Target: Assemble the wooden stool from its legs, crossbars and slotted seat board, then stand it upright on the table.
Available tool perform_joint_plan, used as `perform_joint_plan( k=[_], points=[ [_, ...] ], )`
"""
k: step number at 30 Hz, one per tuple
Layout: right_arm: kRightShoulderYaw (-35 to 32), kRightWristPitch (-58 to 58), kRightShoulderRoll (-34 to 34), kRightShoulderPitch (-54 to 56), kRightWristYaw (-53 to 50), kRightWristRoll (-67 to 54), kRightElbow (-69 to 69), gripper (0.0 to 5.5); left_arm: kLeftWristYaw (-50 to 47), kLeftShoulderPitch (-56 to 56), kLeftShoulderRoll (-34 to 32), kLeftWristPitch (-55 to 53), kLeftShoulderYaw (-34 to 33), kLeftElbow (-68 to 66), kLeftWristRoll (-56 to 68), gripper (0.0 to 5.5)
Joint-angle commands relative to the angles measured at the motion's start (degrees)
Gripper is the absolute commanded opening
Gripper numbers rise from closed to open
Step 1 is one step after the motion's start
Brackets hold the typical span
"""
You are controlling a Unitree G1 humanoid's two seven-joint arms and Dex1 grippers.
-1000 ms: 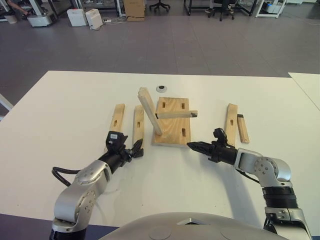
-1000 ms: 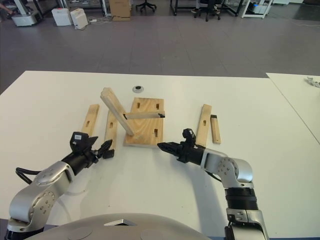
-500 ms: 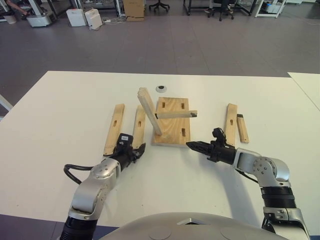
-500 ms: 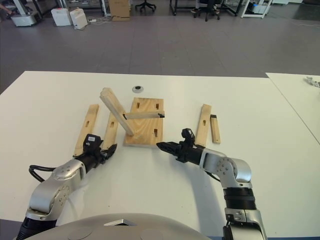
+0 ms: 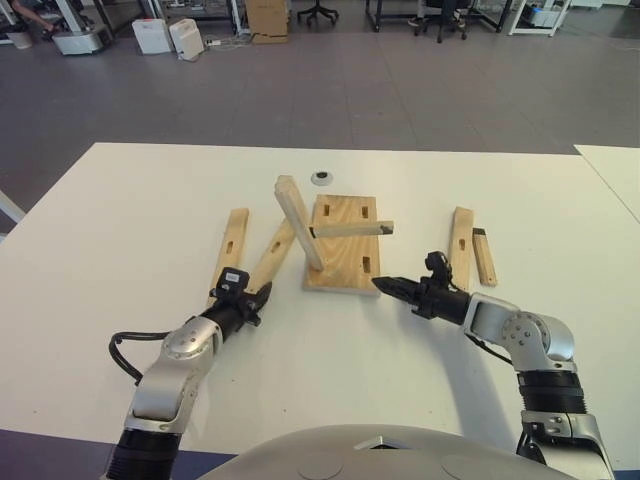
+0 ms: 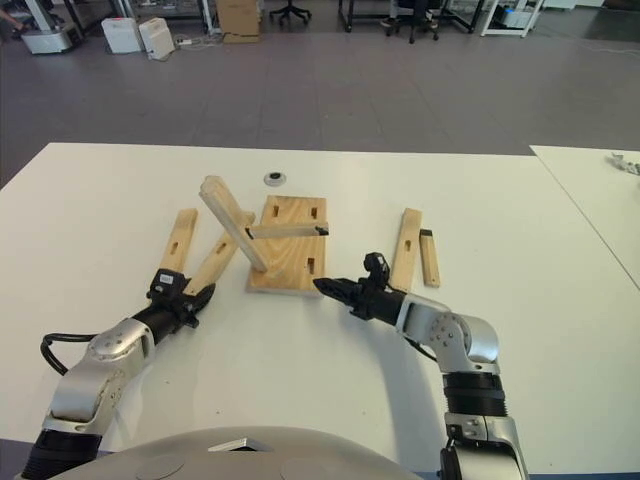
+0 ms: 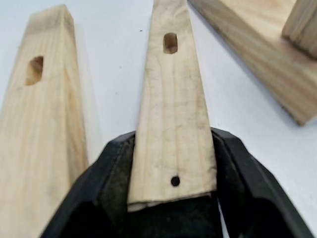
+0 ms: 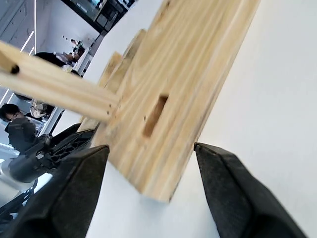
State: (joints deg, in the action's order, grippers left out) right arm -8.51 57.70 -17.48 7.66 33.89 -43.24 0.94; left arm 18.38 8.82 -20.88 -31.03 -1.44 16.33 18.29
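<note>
The slotted seat board [image 5: 345,258] is laid flat at the middle of the bench [image 5: 120,200], slots upward, presumably so that legs can be pressed in from above. One fitted leg [image 5: 298,220] is seated near its 9 o'clock edge, leaning toward 11 o'clock. A crossbar [image 5: 352,229] is carried from it toward 3 o'clock above the board.

A loose leg [image 5: 274,256] at the board's 8 o'clock is pinched at its near end by the left gripper [image 5: 258,296], with its far end angled toward the board. The end grip seems chosen to leave the mortise free. A second loose leg [image 5: 229,250] is left beside it at 9 o'clock.

The right gripper [image 5: 385,285] is held spread about the board's 5 o'clock corner, probably to steady it; contact cannot be made out. A third leg [image 5: 460,243] and a short crossbar [image 5: 484,258] are parked at 3 o'clock, and a small round object [image 5: 323,178] at 12 o'clock.
</note>
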Motion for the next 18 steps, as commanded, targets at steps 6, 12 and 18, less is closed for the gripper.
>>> perform_joint_plan(
  k=[6,12,18],
  points=[
    [-19.49,2.33,-5.27,27.28,-4.91,-18.69,-1.75,3.64,5.94,-41.68,-13.52,-17.17,-25.13,1.20,40.04,2.08],
    [-18.12,3.15,0.37,43.75,-8.50,-33.31,-2.13,4.66,8.31,-51.35,-11.97,-27.09,-20.27,-2.66,58.40,2.08],
    [-16.51,1.76,2.78,48.55,-12.62,-38.84,-5.50,5.10,8.60,-50.30,-11.37,-30.52,-15.76,-2.29,64.96,2.08]
  ],
)
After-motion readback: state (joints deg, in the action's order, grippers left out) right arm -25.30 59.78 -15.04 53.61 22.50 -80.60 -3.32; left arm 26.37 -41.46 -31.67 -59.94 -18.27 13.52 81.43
